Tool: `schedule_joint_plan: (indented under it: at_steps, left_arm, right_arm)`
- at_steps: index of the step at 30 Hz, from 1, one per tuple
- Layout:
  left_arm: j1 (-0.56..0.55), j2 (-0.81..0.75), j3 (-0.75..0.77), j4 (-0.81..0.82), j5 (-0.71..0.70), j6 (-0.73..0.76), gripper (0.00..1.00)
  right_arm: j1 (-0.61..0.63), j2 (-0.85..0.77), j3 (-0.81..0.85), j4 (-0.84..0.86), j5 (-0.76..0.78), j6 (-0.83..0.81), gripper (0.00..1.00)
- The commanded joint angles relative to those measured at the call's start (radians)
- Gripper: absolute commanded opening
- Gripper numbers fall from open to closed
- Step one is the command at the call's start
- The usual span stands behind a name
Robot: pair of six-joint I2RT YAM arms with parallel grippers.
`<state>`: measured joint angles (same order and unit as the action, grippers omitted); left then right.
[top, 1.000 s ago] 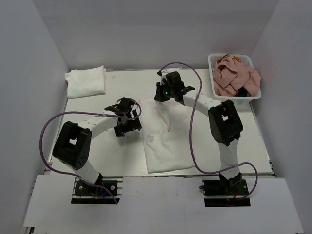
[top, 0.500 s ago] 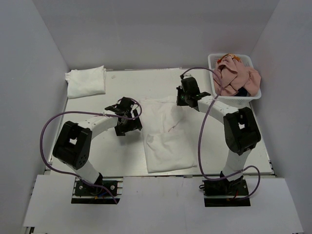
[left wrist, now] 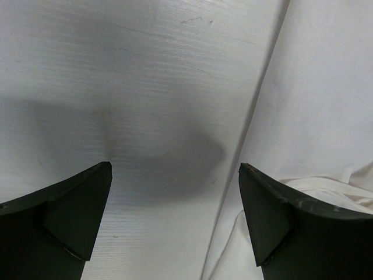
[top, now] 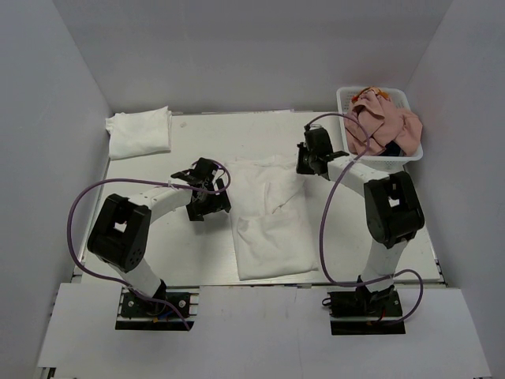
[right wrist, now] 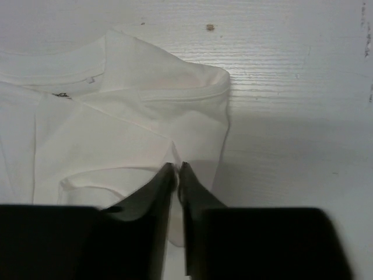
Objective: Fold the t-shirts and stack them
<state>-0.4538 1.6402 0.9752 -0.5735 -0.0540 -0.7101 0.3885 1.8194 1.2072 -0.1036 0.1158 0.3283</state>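
Two arms (top: 150,207) (top: 351,168), one spread white t-shirt (top: 268,229), one folded white pile (top: 140,133), one basket (top: 387,160) of pink cloth (top: 379,126).

Right gripper (top: 309,164) has travelled to its right over the last second; most of that in the first half, only a small step since. Its elbow swung right with it. Jaws still pinched on the white t-shirt (top: 268,225): the held top corner came along, so the cloth left of the gripper now lies spread wider.
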Motion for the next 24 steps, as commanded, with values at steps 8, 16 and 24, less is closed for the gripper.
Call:
schedule_joint_plan:
  at_steps: [8,16,24]
  left_arm:
    - [-0.005,-0.034,0.040,0.003,0.014,0.018,0.99]
    - [-0.025,-0.155,-0.003,-0.005,0.095,0.037,0.99]
    - [-0.072,-0.354,-0.272,0.089,0.453,-0.011,0.99]
  right_arm:
    - [-0.005,0.060,0.103,-0.068,0.008,-0.028,0.90]
    - [-0.005,-0.139,-0.029,-0.082,0.042,0.023,0.90]
    - [0.004,-0.501,-0.372,-0.194,-0.228,0.072,0.90]
